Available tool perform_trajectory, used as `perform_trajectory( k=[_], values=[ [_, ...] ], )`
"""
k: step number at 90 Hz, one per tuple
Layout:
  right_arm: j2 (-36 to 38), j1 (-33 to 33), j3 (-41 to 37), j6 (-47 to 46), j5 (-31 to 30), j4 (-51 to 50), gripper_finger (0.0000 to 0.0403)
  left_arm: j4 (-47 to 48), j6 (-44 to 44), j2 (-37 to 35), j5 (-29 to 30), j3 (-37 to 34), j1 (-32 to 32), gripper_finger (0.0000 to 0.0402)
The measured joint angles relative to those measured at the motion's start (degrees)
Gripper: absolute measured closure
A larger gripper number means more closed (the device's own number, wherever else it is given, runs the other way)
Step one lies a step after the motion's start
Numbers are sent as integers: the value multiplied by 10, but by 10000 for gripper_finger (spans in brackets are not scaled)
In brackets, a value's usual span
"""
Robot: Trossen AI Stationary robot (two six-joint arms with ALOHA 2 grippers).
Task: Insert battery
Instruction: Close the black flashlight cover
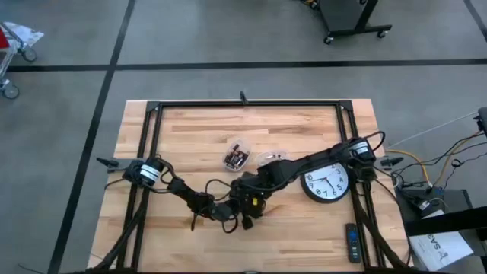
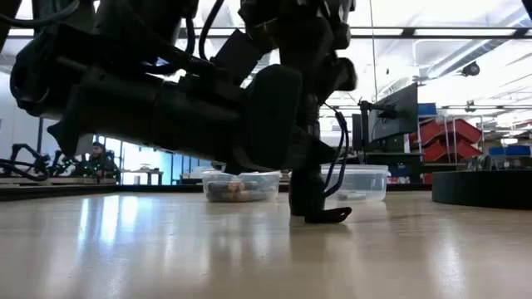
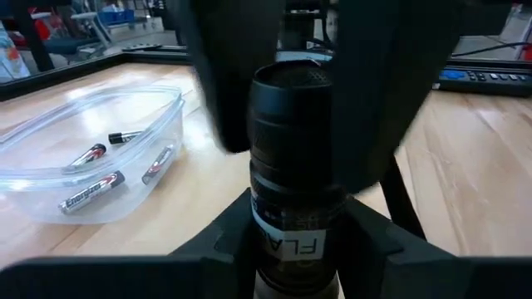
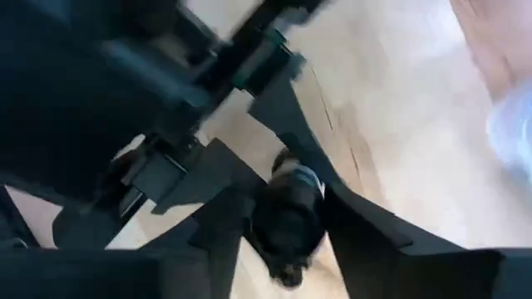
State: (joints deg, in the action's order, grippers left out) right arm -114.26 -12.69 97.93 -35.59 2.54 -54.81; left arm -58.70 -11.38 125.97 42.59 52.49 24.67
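Both grippers are meeting low over the table [image 1: 190, 137] near its front middle, the left gripper [image 3: 295, 241] clamping a black flashlight [image 3: 291, 191] between its fingers. The right gripper [image 4: 287, 220] is gripping the flashlight's other end. Batteries [image 3: 93, 193] are lying in a clear tub [image 3: 50, 178] just beside them.

Two black jointed arms [image 1: 304, 164], white-banded shoulder joints, looped black cables, angular dark fingers [image 3: 208, 249].
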Motion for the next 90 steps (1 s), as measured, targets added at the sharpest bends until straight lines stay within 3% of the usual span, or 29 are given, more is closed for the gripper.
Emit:
perform_trajectory(
  k=[19, 33, 43, 52, 90],
  values=[
    [9, 8, 28, 280, 0, -16, 205, 0, 1, 0, 0, 0, 0, 305],
    [9, 6, 30, 505, 8, -19, 201, 0, 1, 0, 0, 0, 0, 305],
    [5, 1, 28, 612, 10, -23, 208, -1, 1, 0, 0, 0, 0, 305],
    [-3, 2, 28, 650, 9, -24, 217, -1, 1, 0, 0, 0, 0, 305],
    [-14, 2, 27, 663, 9, -54, 253, -2, 1, 0, 0, 0, 0, 305]
  ],
)
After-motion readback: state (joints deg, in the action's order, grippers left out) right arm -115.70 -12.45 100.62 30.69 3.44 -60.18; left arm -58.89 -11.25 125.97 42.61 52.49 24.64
